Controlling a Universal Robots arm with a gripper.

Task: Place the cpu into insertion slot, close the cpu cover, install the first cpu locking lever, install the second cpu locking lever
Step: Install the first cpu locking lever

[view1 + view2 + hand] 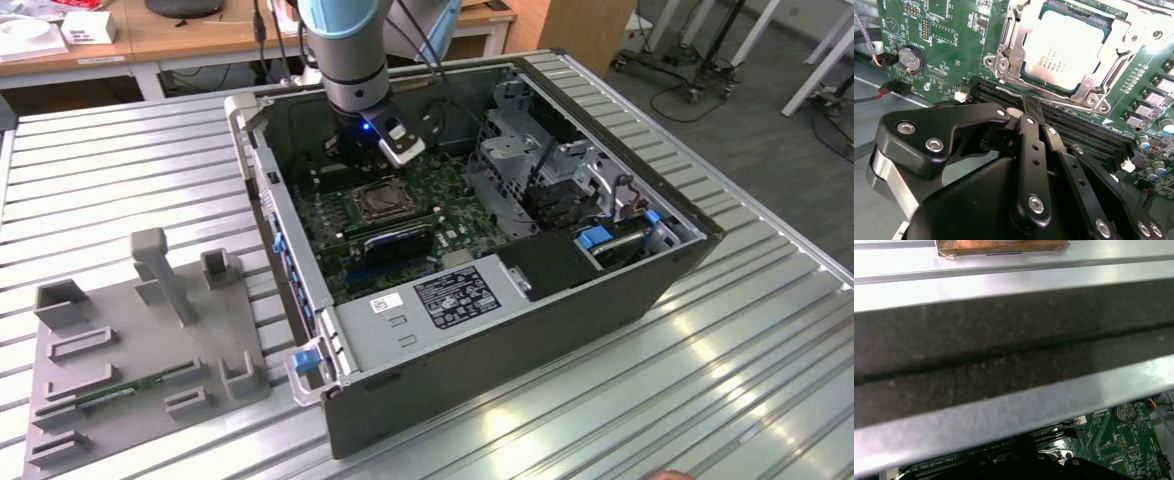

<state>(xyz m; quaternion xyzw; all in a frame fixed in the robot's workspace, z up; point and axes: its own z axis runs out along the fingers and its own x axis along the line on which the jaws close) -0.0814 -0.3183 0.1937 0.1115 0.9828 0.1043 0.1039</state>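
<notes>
With fingers pressed together and nothing between them, gripper (1032, 111) hangs low inside the case (534, 335), tips over the memory slots (1089, 132). Cpu (1066, 47) lies just beyond the tips, on the far side of those slots, seated in the slot (999, 62) with its pale face up. Cover (1093, 89) looks down over it, frame edges lapping the chip's rim. The slot's near edge runs parallel to the memory slots, so crosswise to the fingers.

My read: insertion done, cover likely shut. Can't tell whether anything around it is latched.

The surface is the green board (949, 45), flat, with a coin cell (908, 58) off to one side. Clearance is tight. In the exterior view a drive cage (514, 160) stands just to the gripper's right and the case wall to its left. The case lies open on a slatted metal table (120, 170), with a grey fixture (147, 330) beside it on the exterior view's left and desks (200, 35) behind.
</notes>
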